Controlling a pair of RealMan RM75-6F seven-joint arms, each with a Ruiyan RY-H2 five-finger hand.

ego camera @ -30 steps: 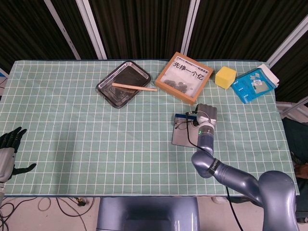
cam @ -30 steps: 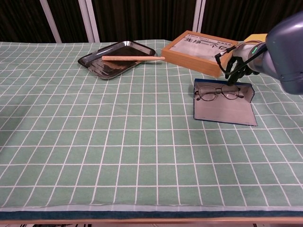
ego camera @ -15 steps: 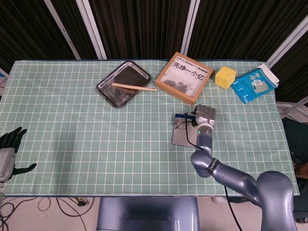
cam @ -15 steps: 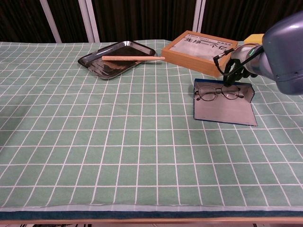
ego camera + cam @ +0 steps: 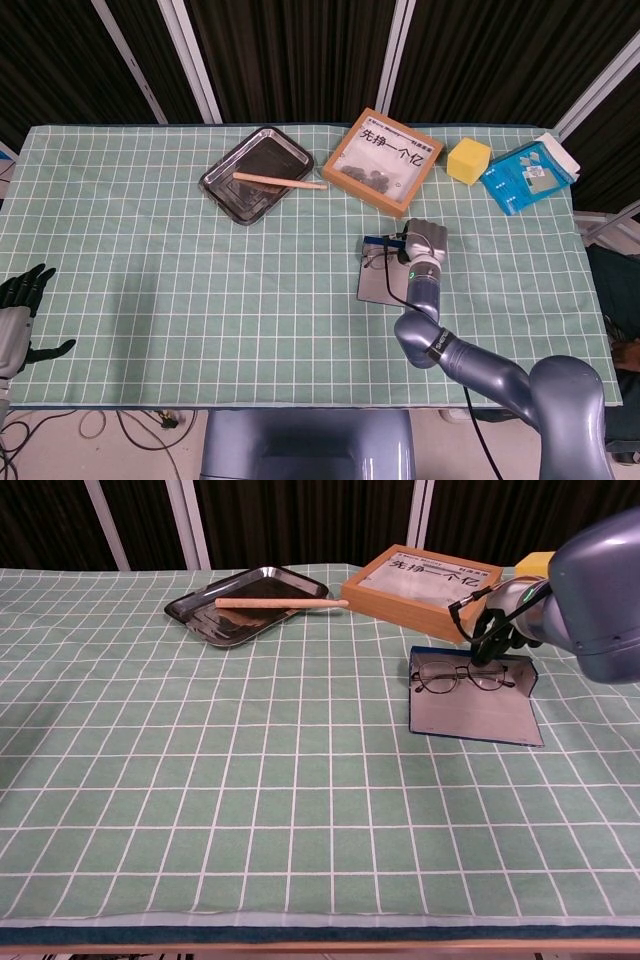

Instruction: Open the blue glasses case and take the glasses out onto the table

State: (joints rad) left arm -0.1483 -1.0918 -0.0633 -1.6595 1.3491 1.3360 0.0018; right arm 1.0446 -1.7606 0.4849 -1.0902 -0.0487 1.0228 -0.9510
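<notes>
Dark curtained backdrop with white frame bars, table (image 5: 150, 260) covered in a green grid cloth. Blue glasses case (image 5: 476, 710) lies open and flat on the cloth, right of centre, lid panel toward the robot, low back wall on the far side. Glasses (image 5: 461, 676) still sit inside it, at the far end against that wall, lenses facing the camera in the chest view.

Right hand (image 5: 495, 630) is over the far right corner of the case, dark fingers curled downward just above the right end of the glasses frame. Can't tell if the fingertips actually touch the glasses or the case wall (head view is blocked by the wrist housing, chest view too small). Nothing visibly lifted.

Left hand (image 5: 18, 318) is over the near left part of the table, fingers spread apart, holding nothing.

Other stuff along the far side: metal tray (image 5: 222, 183) with a wooden stick (image 5: 279, 181) across it, wooden framed box (image 5: 383, 160) with printed characters, yellow block (image 5: 468, 160), blue packet (image 5: 528, 175) at the far right corner.
</notes>
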